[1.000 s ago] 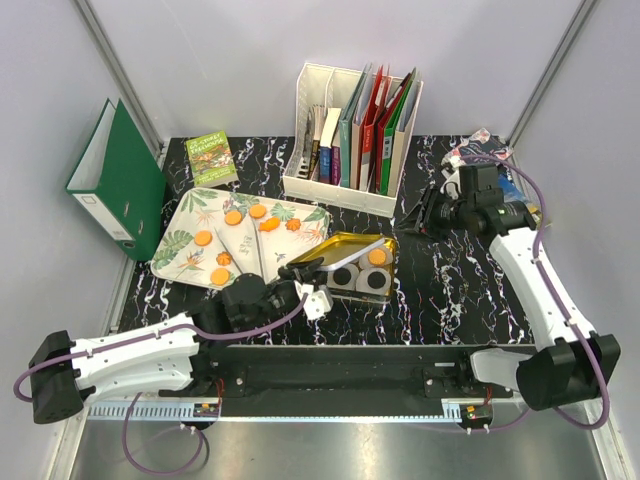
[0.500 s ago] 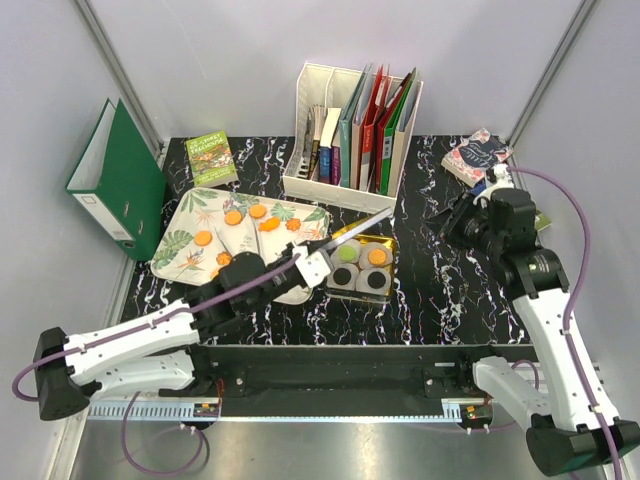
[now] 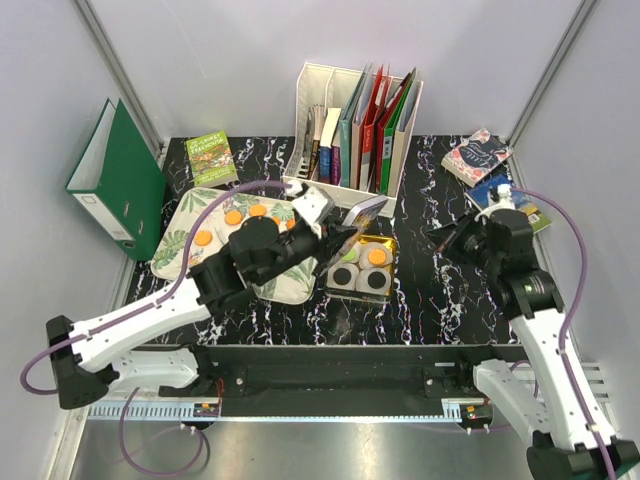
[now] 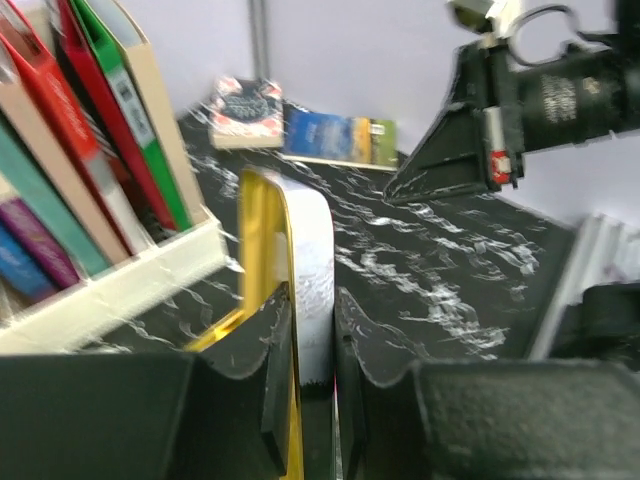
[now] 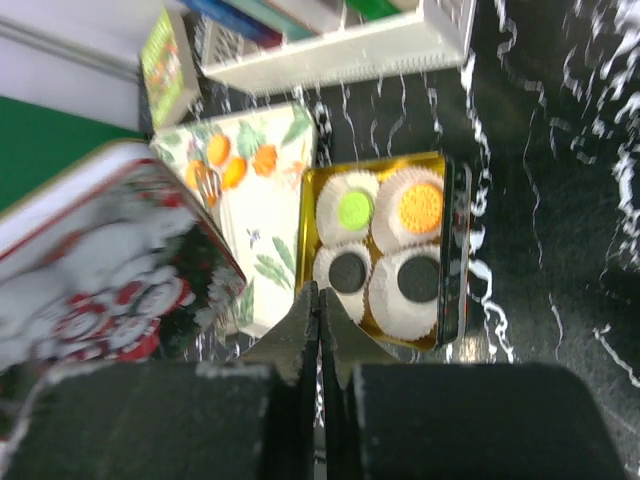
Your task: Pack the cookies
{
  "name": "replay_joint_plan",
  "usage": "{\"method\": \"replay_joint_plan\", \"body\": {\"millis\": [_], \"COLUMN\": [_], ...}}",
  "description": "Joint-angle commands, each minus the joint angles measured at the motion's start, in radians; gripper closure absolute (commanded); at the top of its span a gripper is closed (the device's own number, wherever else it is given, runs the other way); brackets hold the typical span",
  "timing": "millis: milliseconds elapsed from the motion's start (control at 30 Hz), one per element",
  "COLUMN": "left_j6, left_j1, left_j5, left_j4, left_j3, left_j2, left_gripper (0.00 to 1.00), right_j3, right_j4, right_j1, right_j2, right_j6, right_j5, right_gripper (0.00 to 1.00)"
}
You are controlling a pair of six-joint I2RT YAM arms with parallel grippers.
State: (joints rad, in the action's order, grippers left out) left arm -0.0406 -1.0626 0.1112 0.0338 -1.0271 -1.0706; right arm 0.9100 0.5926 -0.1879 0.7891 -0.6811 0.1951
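A gold tin (image 3: pixel 388 243) holds four white paper cups with cookies: a green one (image 5: pixel 354 209), an orange one (image 5: pixel 421 205) and two black ones (image 5: pixel 348 272). Several orange cookies (image 3: pixel 240 215) lie on a leaf-patterned tray (image 3: pixel 190 255). My left gripper (image 3: pixel 335 232) is shut on the tin's lid (image 3: pixel 362 212) and holds it tilted in the air over the tin's left back side. In the left wrist view the lid (image 4: pixel 305 230) stands edge-on between the fingers (image 4: pixel 262 340). My right gripper (image 3: pixel 437 235) is shut and empty, right of the tin, and points at it in its wrist view (image 5: pixel 318 292).
A white file holder with books (image 3: pixel 355 130) stands just behind the tin. A green binder (image 3: pixel 120 180) leans at the left wall. A green book (image 3: pixel 212 158) lies at back left, and other books (image 3: pixel 480 158) at back right.
My left arm has lifted the lid further up and back, over the tin. My right arm has drawn back to the right and risen a little.
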Motion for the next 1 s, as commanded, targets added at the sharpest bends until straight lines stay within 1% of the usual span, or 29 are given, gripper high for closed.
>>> {"method": "replay_joint_plan", "body": {"millis": [0,33,67,100,133,167,267,333,400,500,533,600,633,700,733,767,900,967], "left_j6": [-0.273,-0.312,-0.393,-0.431,-0.467,-0.529,-0.623,-0.654,-0.689,-0.764,-0.787,-0.866,-0.892,-0.972,-0.999,-1.053,-1.151,-1.188], "left_j1": [0.079,0.099,0.140,0.160,0.179,0.209,0.248,0.257,0.268,0.288,0.292,0.305,0.308,0.316,0.317,0.317,0.320,0.319], "left_j5": [-0.166,-0.250,-0.287,-0.319,-0.384,-0.409,-0.473,-0.493,-0.504,-0.519,-0.518,-0.513,-0.509,-0.501,-0.489,-0.481,-0.412,-0.387], "left_j4": [-0.077,-0.057,-0.039,-0.011,0.045,0.075,0.178,0.225,0.244,0.316,0.380,0.452,0.525,0.601,0.677,0.719,0.944,1.012], "left_j3": [-0.111,-0.107,-0.097,-0.071,-0.055,-0.041,0.010,0.025,0.027,0.044,0.054,0.094,0.108,0.148,0.163,0.179,0.264,0.288], "left_j2": [-0.087,-0.098,-0.107,-0.126,-0.132,-0.140,-0.155,-0.167,-0.176,-0.189,-0.190,-0.204,-0.210,-0.238,-0.247,-0.270,-0.330,-0.374], "left_gripper": [1.00,1.00,1.00,1.00,1.00,1.00,1.00,1.00,1.00,1.00,1.00,1.00,1.00,1.00,1.00,1.00,1.00,1.00], "right_j3": [0.000,-0.003,-0.011,-0.016,-0.020,-0.029,-0.051,-0.060,-0.072,-0.089,-0.098,-0.108,-0.115,-0.125,-0.134,-0.140,-0.169,-0.184], "right_j4": [-0.060,-0.060,-0.059,-0.057,-0.057,-0.053,-0.051,-0.051,-0.053,-0.053,-0.054,-0.057,-0.062,-0.065,-0.066,-0.071,-0.079,-0.085], "right_j1": [-0.001,-0.002,-0.002,-0.002,-0.002,-0.001,-0.002,-0.001,-0.002,-0.002,-0.002,-0.002,-0.001,-0.002,-0.002,-0.002,-0.002,-0.001], "right_j2": [-0.109,-0.135,-0.146,-0.154,-0.162,-0.163,-0.165,-0.165,-0.165,-0.157,-0.159,-0.160,-0.165,-0.171,-0.172,-0.174,-0.180,-0.182], "right_j6": [0.035,0.040,0.044,0.051,0.051,0.051,0.051,0.051,0.051,0.048,0.048,0.040,0.038,0.037,0.037,0.035,0.028,0.023], "right_j5": [-0.100,-0.117,-0.121,-0.123,-0.125,-0.123,-0.115,-0.115,-0.118,-0.121,-0.120,-0.118,-0.117,-0.117,-0.114,-0.111,-0.106,-0.102], "right_gripper": [1.00,1.00,1.00,1.00,1.00,1.00,1.00,1.00,1.00,1.00,1.00,1.00,1.00,1.00,1.00,1.00,1.00,1.00]}}
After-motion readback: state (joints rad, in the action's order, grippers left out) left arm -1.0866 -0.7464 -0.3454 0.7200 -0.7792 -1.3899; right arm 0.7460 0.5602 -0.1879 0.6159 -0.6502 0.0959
